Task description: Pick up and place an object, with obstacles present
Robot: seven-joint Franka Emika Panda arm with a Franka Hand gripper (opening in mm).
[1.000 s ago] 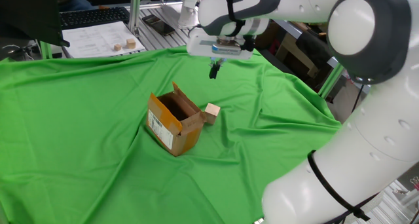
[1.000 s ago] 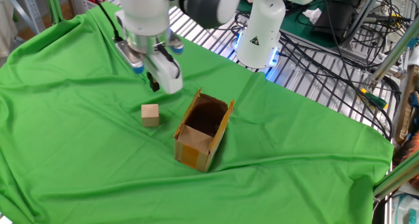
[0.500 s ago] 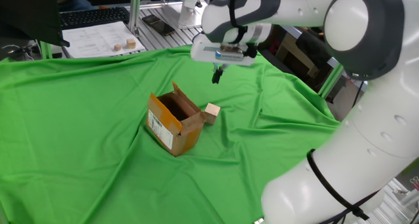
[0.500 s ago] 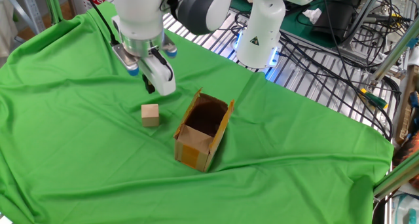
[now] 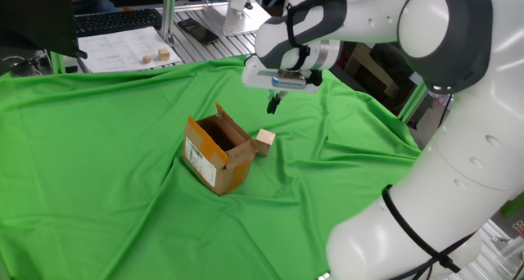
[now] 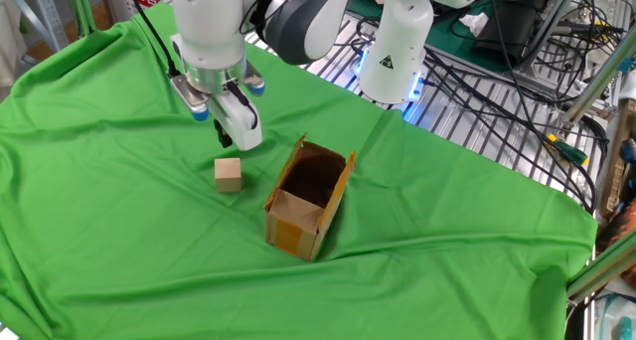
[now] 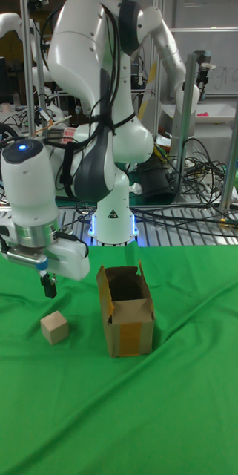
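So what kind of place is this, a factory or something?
More likely a robotics lab. A white robot arm stands at a table draped in green cloth, loose cables run over a metal bench behind it, and only test props lie out: a cardboard box and a wooden cube.

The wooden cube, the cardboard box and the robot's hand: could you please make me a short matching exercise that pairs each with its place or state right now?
Things:
1. wooden cube
2. cardboard box
3. hand
4. green cloth

Places or states:
A. in the air above the cloth, holding nothing
B. spread over the table, wrinkled
C. standing on the cloth with its flaps raised, open at the top
D. lying on the cloth next to the box, below the hand

Right pairs: 1-D, 2-C, 3-A, 4-B
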